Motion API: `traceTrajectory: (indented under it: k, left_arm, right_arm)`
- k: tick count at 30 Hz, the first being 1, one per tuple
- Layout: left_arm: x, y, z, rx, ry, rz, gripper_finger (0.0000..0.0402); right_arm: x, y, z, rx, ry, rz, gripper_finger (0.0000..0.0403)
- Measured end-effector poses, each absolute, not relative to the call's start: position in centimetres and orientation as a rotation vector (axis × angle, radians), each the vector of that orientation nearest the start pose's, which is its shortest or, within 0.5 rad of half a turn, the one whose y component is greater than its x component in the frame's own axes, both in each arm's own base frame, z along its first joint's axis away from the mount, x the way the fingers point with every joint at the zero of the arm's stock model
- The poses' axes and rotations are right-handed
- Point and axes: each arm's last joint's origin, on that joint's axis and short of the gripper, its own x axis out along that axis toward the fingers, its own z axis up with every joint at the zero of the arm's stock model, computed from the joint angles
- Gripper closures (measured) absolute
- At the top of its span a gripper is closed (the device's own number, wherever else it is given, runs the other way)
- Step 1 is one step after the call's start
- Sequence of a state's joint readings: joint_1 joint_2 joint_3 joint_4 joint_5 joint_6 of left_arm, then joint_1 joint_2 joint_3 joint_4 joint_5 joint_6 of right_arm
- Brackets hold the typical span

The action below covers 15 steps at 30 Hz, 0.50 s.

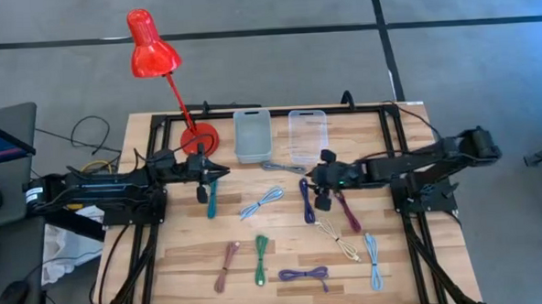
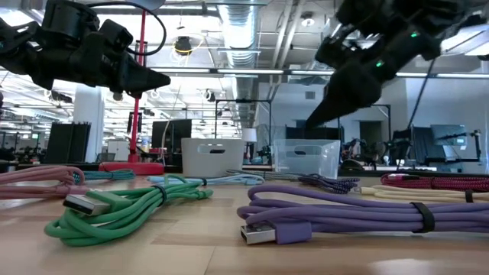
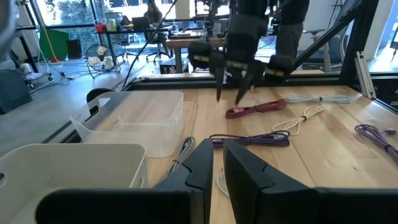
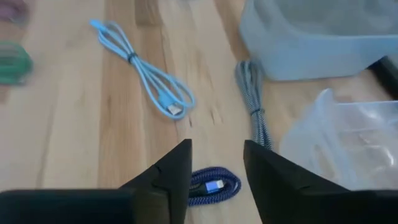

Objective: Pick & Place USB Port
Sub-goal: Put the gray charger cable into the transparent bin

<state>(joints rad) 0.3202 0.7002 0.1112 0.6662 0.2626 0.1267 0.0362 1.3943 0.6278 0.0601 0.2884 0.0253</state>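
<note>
2 arms reach toward the middle of the wooden table (image 1: 285,261) from opposite sides. The left gripper (image 1: 219,168) hangs above the table just in front of the grey bin (image 1: 252,134), with a teal cable (image 1: 213,198) lying below it; in the left wrist view its fingers (image 3: 202,163) stand a narrow gap apart and hold nothing. The right gripper (image 1: 310,175) hangs above the far end of the dark purple cable (image 1: 306,200), just in front of the clear bin (image 1: 308,135); in the right wrist view its fingers (image 4: 174,165) are spread apart and empty, with that cable's USB plug (image 4: 213,186) visible on the table between them.

The 2 bins sit side by side at the far edge, next to the base of a red desk lamp (image 1: 152,45). A grey braided cable (image 1: 284,167) lies between the 2 grippers, in front of the bins. A light blue cable (image 1: 261,203) lies near the centre. A maroon cable (image 1: 348,210) lies beside the dark purple one. Nearer the front edge lie a pink cable (image 1: 226,265), a green cable (image 1: 260,259), a coiled violet cable (image 1: 304,274), a cream cable (image 1: 338,240) and a second pale blue cable (image 1: 374,259). All cables rest on the table; both bins appear empty.
</note>
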Motion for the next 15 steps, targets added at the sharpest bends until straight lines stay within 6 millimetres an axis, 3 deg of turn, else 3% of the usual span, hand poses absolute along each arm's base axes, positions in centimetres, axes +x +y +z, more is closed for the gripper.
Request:
traceTrajectory:
  k: [9, 15]
  left_arm:
    - [14.5, 4.0, 19.5, 0.148, -0.07, 0.062, 0.0362]
    - [14.5, 4.0, 19.5, 0.144, -0.07, 0.062, 0.0362]
  right_arm:
    - [30.3, 0.2, 14.8, -0.142, 0.8, -0.305, 0.0208]
    - [31.5, -0.3, 13.8, -0.191, 0.824, -0.407, 0.0225]
